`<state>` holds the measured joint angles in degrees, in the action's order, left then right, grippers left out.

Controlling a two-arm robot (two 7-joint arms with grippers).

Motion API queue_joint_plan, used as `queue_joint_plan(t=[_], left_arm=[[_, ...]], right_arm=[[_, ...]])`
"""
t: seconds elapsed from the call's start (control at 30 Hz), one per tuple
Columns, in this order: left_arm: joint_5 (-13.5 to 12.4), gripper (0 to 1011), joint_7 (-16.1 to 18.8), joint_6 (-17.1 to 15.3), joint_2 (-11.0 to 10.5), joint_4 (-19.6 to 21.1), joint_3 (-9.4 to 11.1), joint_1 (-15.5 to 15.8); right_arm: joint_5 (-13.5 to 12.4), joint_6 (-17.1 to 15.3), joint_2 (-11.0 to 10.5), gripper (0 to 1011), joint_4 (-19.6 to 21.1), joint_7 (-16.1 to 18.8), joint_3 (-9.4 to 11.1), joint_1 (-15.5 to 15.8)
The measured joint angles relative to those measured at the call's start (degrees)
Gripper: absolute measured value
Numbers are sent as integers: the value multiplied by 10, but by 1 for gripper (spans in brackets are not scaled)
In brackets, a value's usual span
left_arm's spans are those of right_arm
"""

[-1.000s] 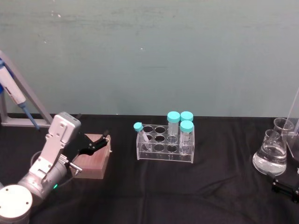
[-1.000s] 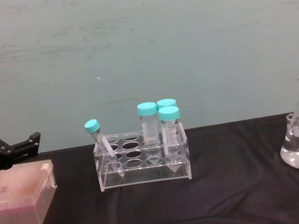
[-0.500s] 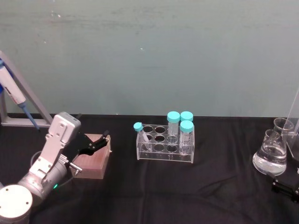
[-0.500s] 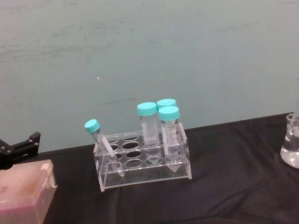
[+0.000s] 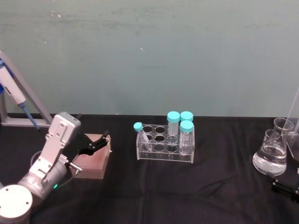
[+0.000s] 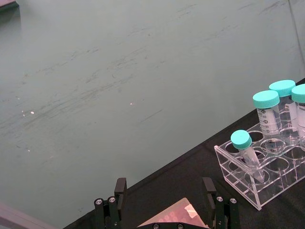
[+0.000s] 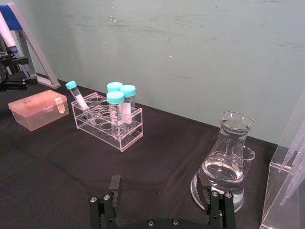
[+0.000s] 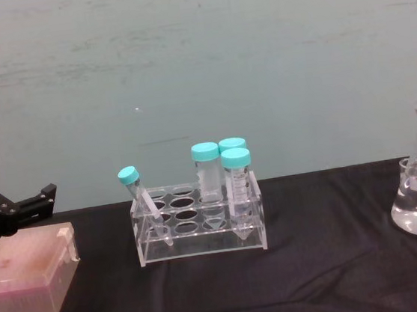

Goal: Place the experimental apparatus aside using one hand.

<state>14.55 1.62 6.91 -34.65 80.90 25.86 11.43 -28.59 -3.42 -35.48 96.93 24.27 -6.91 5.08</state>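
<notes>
on the counter's right edge: conical flask (image 5: 269, 154) with clear liquid, small beaker (image 5: 283, 126) just behind it, acrylic stand (image 7: 288, 162) beside.
right tool (image 7: 162, 206): fingers spread, low before the flask, holding nothing.
left tool (image 5: 96, 142): spread above the pink box (image 5: 91, 161), idle.
risk: a careless push can tip the flask against the beaker and spill liquid.
cause: glass is smooth, pieces stand close together.

The tube rack (image 5: 165, 142) stands mid-table, box (image 5: 92, 156) to its left, conical flask (image 5: 270, 154) far right.
</notes>
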Motion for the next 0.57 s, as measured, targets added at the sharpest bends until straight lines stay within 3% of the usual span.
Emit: queue_joint_plan(t=[0.57], left_arm=[[0, 1000, 0, 0, 0, 0, 0, 0]], right_arm=[[0, 0, 0, 1000, 0, 0, 0, 0]])
